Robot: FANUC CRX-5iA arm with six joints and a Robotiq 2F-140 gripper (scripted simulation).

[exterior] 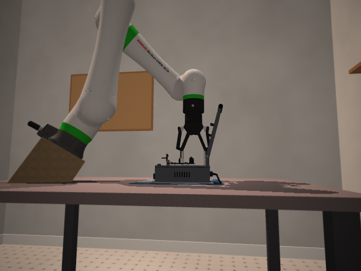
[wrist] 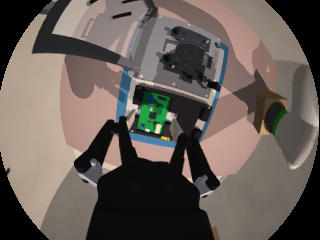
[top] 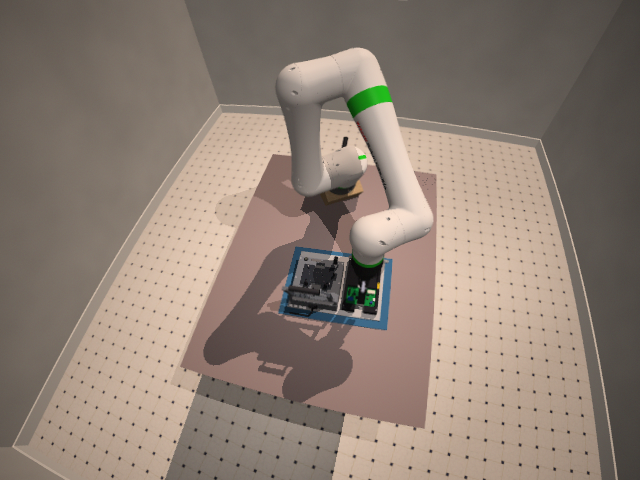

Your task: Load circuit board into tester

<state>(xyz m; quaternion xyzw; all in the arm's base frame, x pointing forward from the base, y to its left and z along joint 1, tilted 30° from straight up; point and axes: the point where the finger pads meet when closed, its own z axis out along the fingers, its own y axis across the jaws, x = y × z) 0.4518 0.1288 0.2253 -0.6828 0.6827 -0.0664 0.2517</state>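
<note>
The green circuit board [top: 355, 300] [wrist: 152, 114] lies face up in one pocket of the black tray [wrist: 189, 106], its white connector end away from the tester. My gripper [exterior: 193, 157] [wrist: 153, 119] is open and points straight down over the board, one fingertip by each long edge. Nothing is held; whether the tips are inside the recesses is hidden. The grey tester [exterior: 182, 174] [wrist: 151, 52] stands beside the tray with no board on its black plate [wrist: 187, 55]. Its lid [exterior: 214, 132] [wrist: 80, 53] stands open, tilted back. The latch hook [exterior: 167, 158] [wrist: 214, 85] stands on the opposite edge.
The tray's other pocket is empty, on the robot base's side. Tester and tray stand on a blue mat [top: 388, 294] [wrist: 120, 107]. The raised lid stands close to my gripper in the exterior view. The arm's wooden base block [exterior: 43, 163] [wrist: 261, 111] is on the same table.
</note>
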